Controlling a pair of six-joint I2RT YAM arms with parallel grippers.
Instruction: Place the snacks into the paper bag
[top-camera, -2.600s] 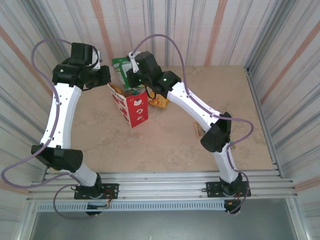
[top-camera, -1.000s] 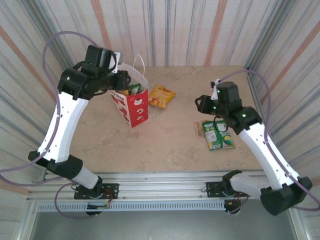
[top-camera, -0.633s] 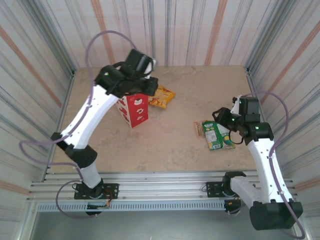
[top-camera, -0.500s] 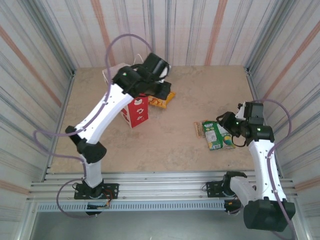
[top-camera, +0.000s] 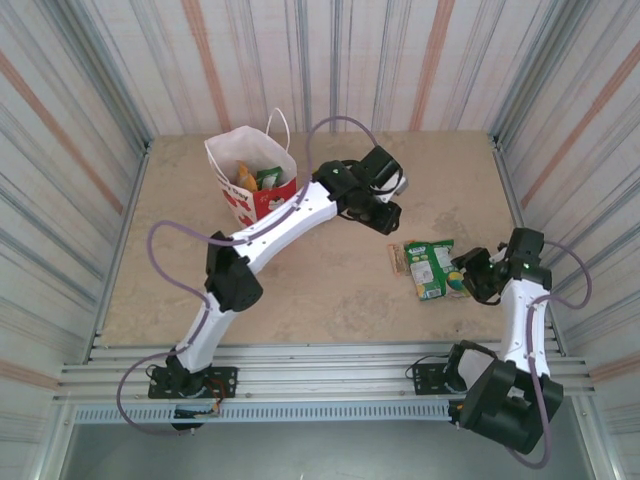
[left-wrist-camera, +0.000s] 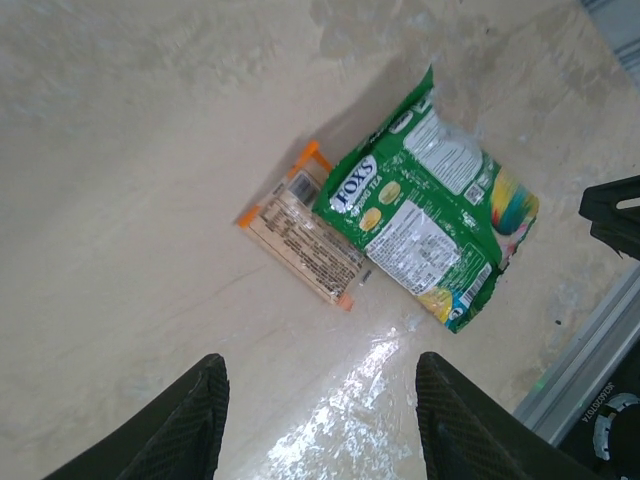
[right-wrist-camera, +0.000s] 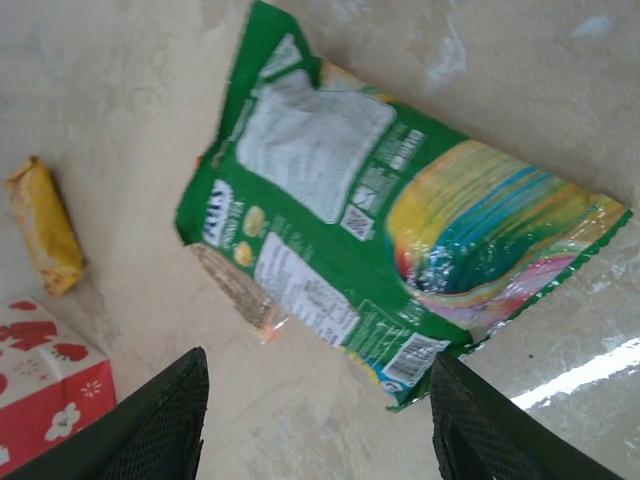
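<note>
left gripper (left-wrist-camera: 322, 372) hangs off the far-left side of the brown bar (left-wrist-camera: 300, 240) and the green packet (left-wrist-camera: 430, 235), jaws about half open, holding nothing. right gripper (right-wrist-camera: 318, 365) is likewise half open and empty, hovering just off the green packet on the side nearer the table's right edge.

position: both items lie flat on the table (top-camera: 330, 290) near its right edge, about midway between near and far edges. the packet's edge overlaps the bar. paper bag (top-camera: 250, 178) stands upright in the far left part, mouth open, packets inside. a yellow packet (right-wrist-camera: 45, 240) lies just beside it.

assessment: the step in hand appears to be a pick by the right arm. take one item only. straddle the bar across its narrow width, or pinch the packet at a crimped end, since flat film gives little purchase. the overlap may drag the second item along.

clearance: the two grippers are near each other by the packet, so one should hold off. side wall (top-camera: 560, 200) is close on the right. open table lies between packet and bag. the stretched left arm passes close by the bag's right side, so a careless swing could topple it.
</note>
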